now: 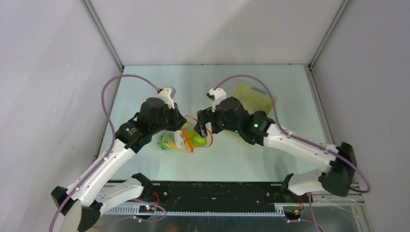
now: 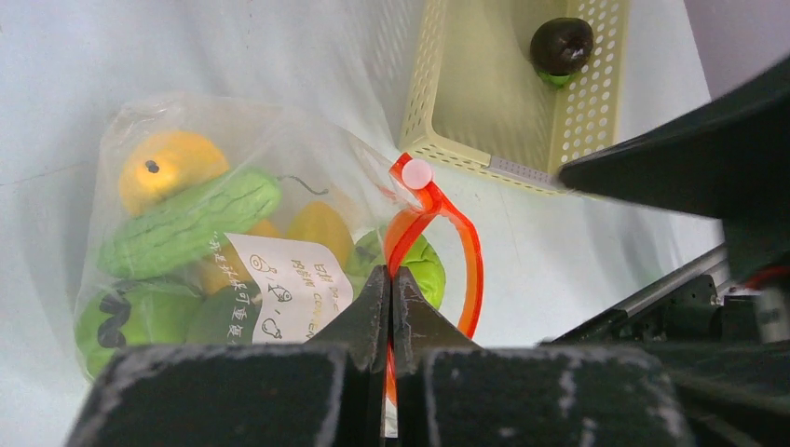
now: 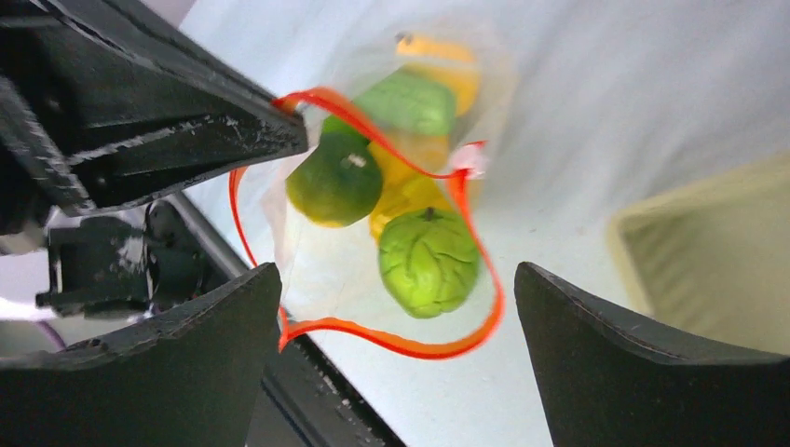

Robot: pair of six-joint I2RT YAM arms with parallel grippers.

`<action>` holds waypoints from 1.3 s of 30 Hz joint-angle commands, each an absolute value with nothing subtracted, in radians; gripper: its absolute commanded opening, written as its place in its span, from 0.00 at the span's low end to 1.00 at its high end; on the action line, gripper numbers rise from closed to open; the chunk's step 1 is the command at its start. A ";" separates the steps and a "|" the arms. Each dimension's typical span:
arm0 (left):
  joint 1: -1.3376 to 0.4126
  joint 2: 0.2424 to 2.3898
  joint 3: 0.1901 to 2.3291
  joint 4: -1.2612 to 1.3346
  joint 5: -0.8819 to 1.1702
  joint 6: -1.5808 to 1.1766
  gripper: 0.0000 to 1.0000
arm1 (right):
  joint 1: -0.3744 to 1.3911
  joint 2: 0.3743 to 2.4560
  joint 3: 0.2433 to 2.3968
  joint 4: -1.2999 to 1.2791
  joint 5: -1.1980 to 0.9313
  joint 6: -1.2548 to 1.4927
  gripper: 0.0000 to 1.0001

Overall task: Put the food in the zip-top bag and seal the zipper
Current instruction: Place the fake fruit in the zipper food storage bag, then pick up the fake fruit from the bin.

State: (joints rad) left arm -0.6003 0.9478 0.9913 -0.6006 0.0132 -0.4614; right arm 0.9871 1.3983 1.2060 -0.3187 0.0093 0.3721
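Left pincer (image 2: 391, 289) pinches the zipper (image 2: 478, 270) (zip-top bag (image 2: 289, 284) gaping).

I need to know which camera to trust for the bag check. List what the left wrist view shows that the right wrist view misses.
Left wrist only: the dark fruit in the basket, the white label on the bag. Right wrist only: the red strip gaping as an open loop, the open right hand. Both: green and yellow food inside the bag, the left hand shut on the strip.
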 commanded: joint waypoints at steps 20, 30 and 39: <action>-0.604 0.934 1.011 -0.575 0.003 -0.441 0.00 | 0.461 1.711 1.359 -0.597 0.457 0.194 0.99; -0.604 0.936 1.013 -0.581 -0.020 -0.436 0.00 | 0.460 1.969 1.484 -0.732 0.620 0.212 0.99; -0.604 0.936 1.011 -0.575 -0.009 -0.440 0.00 | 0.465 1.965 1.404 -0.723 0.576 0.231 0.93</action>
